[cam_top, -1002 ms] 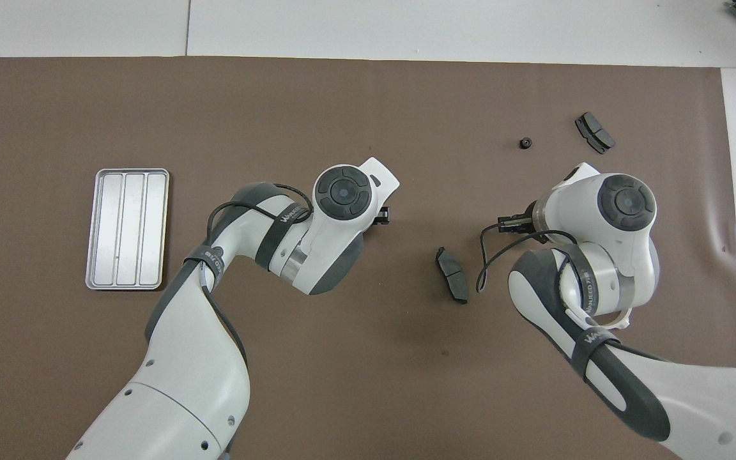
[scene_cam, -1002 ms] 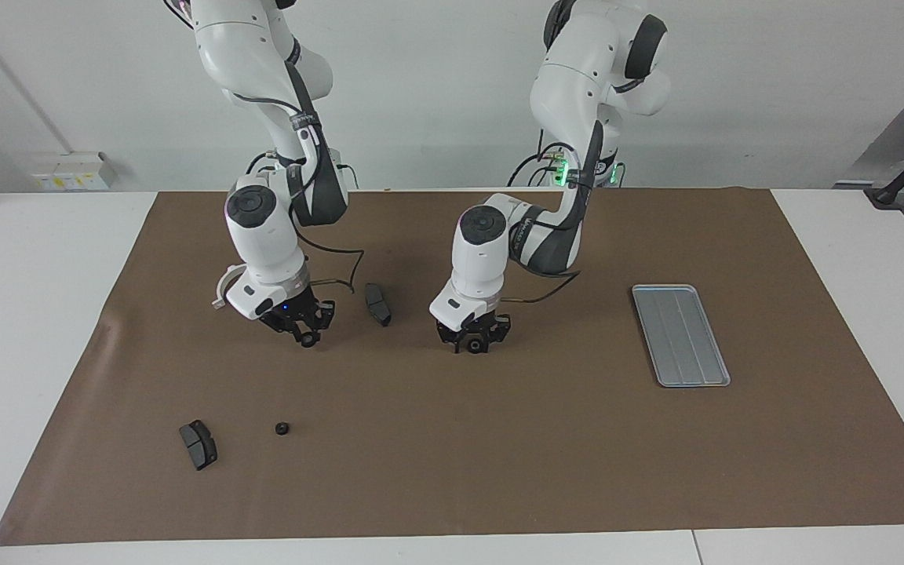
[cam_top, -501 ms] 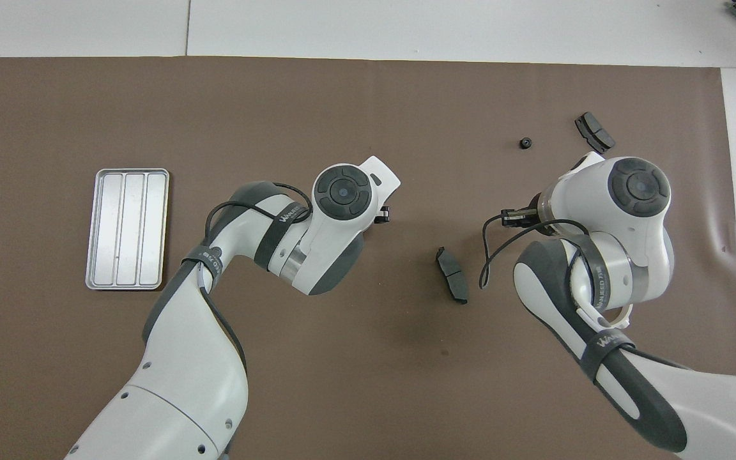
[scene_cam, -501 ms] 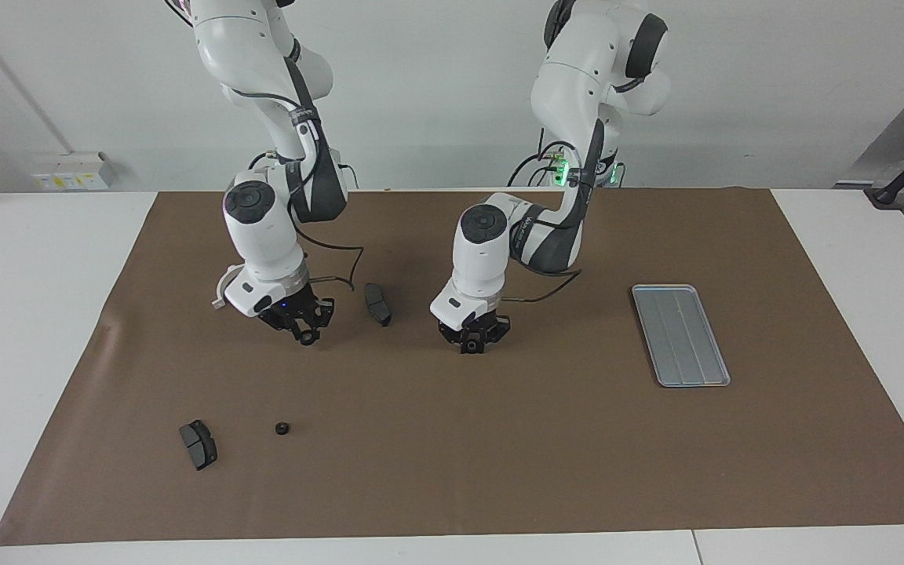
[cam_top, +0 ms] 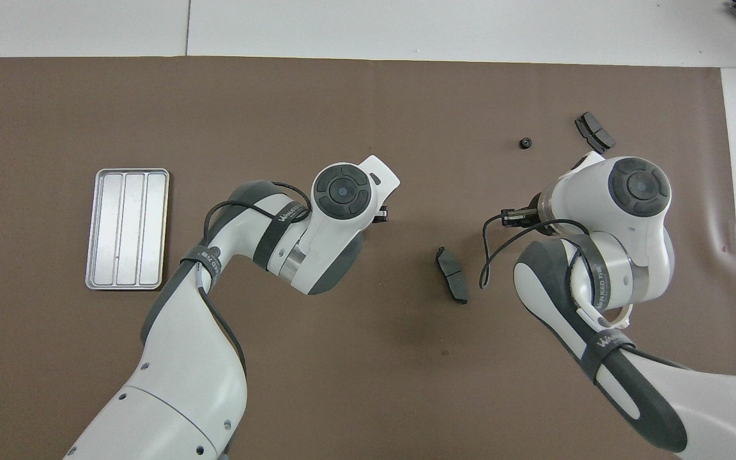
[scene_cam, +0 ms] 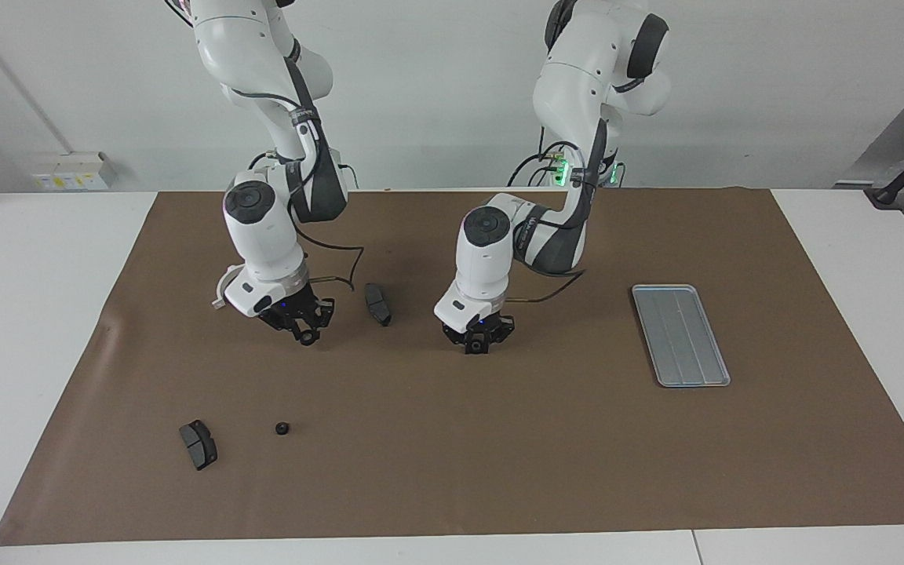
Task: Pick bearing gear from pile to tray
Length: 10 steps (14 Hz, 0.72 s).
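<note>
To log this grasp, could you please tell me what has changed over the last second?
The left gripper closed its fingers on a small black gear down on the mat. The right arm's wrist tilted slightly; the right gripper kept its place. The tray, both brake pads and the loose gear stayed put.

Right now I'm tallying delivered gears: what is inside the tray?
Nothing: the tray shows only its bare grooved floor. No arm or claw covers any part of it in either view.
</note>
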Available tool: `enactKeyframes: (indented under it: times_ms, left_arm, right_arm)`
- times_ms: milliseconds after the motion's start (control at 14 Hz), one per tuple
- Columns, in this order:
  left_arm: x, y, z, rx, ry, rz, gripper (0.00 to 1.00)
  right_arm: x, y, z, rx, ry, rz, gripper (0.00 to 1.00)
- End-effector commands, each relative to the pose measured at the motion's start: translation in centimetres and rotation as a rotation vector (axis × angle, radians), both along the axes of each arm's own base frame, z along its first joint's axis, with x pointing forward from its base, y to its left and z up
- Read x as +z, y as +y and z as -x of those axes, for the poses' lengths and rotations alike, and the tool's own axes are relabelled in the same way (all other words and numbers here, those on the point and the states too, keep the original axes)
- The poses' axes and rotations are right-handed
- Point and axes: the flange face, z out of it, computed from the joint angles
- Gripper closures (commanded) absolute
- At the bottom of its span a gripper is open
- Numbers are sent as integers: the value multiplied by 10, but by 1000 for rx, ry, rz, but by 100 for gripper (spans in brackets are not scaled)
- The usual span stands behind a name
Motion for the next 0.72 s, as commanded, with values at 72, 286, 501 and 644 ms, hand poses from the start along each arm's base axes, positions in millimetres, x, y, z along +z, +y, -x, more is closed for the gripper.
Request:
enactKeyframes:
  times_ms: [72,286,501,644]
  left_arm:
    - [56,62,-28,31,27,4,100]
    - [91,136,-43,-44,77,3,100]
    - [90,205,-46,-105,117,1,100]
    - [78,245,-47,-136,125,2,100]
  right_arm:
    - [8,36,4,-66,-8,-36,100]
    - [20,113,5,-171,-33,-80,100]
    - [32,177,4,-263,-65,-131,100]
    - [22,232,0,-324,-68,-167,100]
